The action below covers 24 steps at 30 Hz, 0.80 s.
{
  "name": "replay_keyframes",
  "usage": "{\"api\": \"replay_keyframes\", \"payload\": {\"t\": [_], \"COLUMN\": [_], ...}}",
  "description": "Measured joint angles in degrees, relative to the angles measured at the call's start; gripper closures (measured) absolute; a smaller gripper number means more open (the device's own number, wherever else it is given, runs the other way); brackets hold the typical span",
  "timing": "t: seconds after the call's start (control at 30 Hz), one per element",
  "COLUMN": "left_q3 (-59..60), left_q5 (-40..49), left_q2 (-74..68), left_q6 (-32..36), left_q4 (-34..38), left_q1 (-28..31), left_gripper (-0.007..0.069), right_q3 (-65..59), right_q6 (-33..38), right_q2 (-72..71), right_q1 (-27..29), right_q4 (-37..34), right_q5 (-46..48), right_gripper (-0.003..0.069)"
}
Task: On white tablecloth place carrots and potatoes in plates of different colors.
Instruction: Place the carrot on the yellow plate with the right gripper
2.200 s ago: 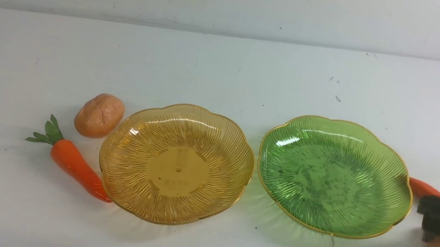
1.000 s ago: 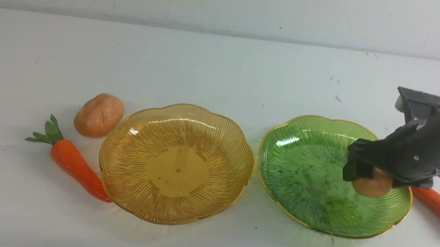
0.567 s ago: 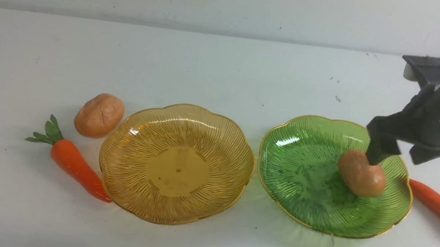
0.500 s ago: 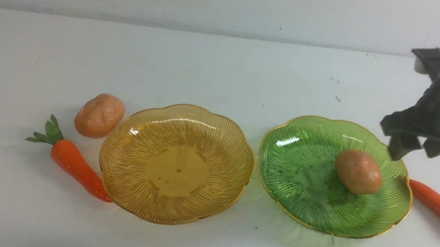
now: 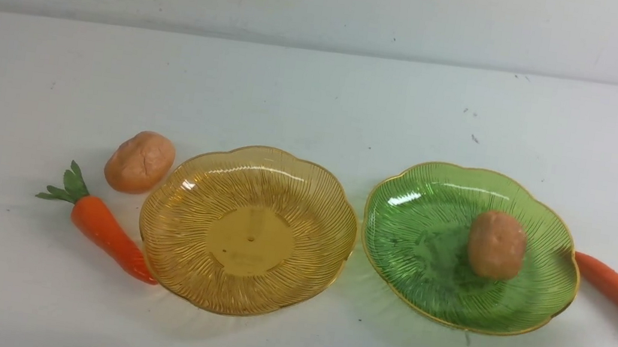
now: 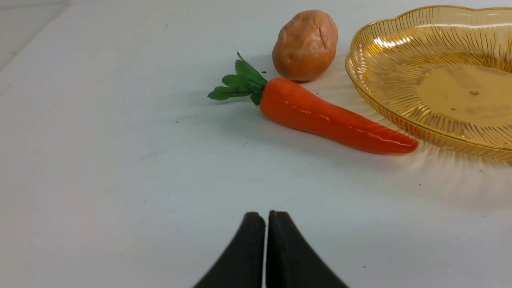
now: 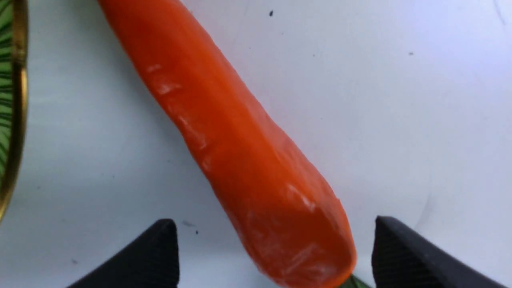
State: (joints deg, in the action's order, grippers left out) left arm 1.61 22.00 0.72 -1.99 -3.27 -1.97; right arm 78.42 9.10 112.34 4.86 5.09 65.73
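Orange fills the right wrist view. What is it?

It is the right carrot (image 7: 224, 132), lying on the white tablecloth (image 5: 295, 99). Its thin tip is at the gold rim of the green plate (image 5: 414, 243), though I cannot tell whether they touch. The right gripper (image 7: 272, 224) hovers over the thick end with its jaws spread wide, one on each side, and holds nothing.

How would it handle?

The skin is glossy with faint scuffs, so it is probably hard, light plastic and slippery. Being round and tapered, it could roll or squirt out towards the tip. I would grip across the thick part just below the leaves, where the sides run nearly parallel. The leaves look too floppy to hold.

Where is everything else?

One potato (image 5: 496, 245) already sits in the green plate, right of its middle. The carrots therefore probably belong in the yellow plate (image 5: 248, 240), which has nothing in it. The left carrot (image 6: 332, 118) lies with its tip just beside that plate's rim. The loose potato (image 6: 306, 44) is near its leafy end. This potato is lumpy and dull-skinned, so it probably grips more easily across the middle.

And the left gripper (image 6: 265, 218)?

It is high over bare cloth with its jaws pressed together, empty and apart from both the carrot and the potato.
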Motion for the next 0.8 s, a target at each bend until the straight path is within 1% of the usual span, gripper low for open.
{"api": "replay_keyframes", "payload": {"t": [0.1, 0.2, 0.27, 0.33, 0.37, 0.4, 0.43, 0.53, 0.63, 0.7, 0.77, 0.8], "left_q3": [0.0, 0.0, 0.0, 0.0, 0.0, 0.0, 0.0, 0.0, 0.0, 0.0, 0.0, 0.0], "left_q5": [0.0, 0.0, 0.0, 0.0, 0.0, 0.0, 0.0, 0.0, 0.0, 0.0, 0.0, 0.0], "left_q2": [0.0, 0.0, 0.0, 0.0, 0.0, 0.0, 0.0, 0.0, 0.0, 0.0, 0.0, 0.0], "left_q6": [0.0, 0.0, 0.0, 0.0, 0.0, 0.0, 0.0, 0.0, 0.0, 0.0, 0.0, 0.0], "left_q4": [0.0, 0.0, 0.0, 0.0, 0.0, 0.0, 0.0, 0.0, 0.0, 0.0, 0.0, 0.0], "left_q1": [0.0, 0.0, 0.0, 0.0, 0.0, 0.0, 0.0, 0.0, 0.0, 0.0, 0.0, 0.0], "left_gripper": [0.0627, 0.0627, 0.0627, 0.0627, 0.0627, 0.0627, 0.0627, 0.0627, 0.0627, 0.0627, 0.0627, 0.0627], "right_q3": [0.0, 0.0, 0.0, 0.4, 1.0, 1.6, 2.2, 3.2, 3.4, 3.6, 3.6, 3.7], "right_q6": [1.3, 2.2, 2.4, 2.2, 1.2, -0.2, -1.8, -6.9, -10.4, -11.8, -12.1, -11.6], "right_q2": [2.3, 4.0, 4.6, 4.9, 4.9, 4.9, 4.6, 2.6, -2.5, -6.5, -10.4, -12.4], "right_q1": [0.0, 0.0, 0.0, 0.0, 0.0, 0.0, 0.0, 0.0, 0.0, 0.0, -0.2, -0.8], "right_q4": [0.9, 1.4, 1.6, 1.8, 2.5, 3.3, 4.5, 8.5, 9.2, 7.6, 3.0, -1.4], "right_q5": [-0.2, -0.2, 0.3, 1.6, 2.6, 3.1, 3.2, 3.2, 3.4, 3.6, 3.7, 4.0], "right_gripper": [0.0017, 0.0036, 0.0086, 0.0203, 0.0288, 0.0333, 0.0340, 0.0326, 0.0326, 0.0326, 0.0326, 0.0326]}}
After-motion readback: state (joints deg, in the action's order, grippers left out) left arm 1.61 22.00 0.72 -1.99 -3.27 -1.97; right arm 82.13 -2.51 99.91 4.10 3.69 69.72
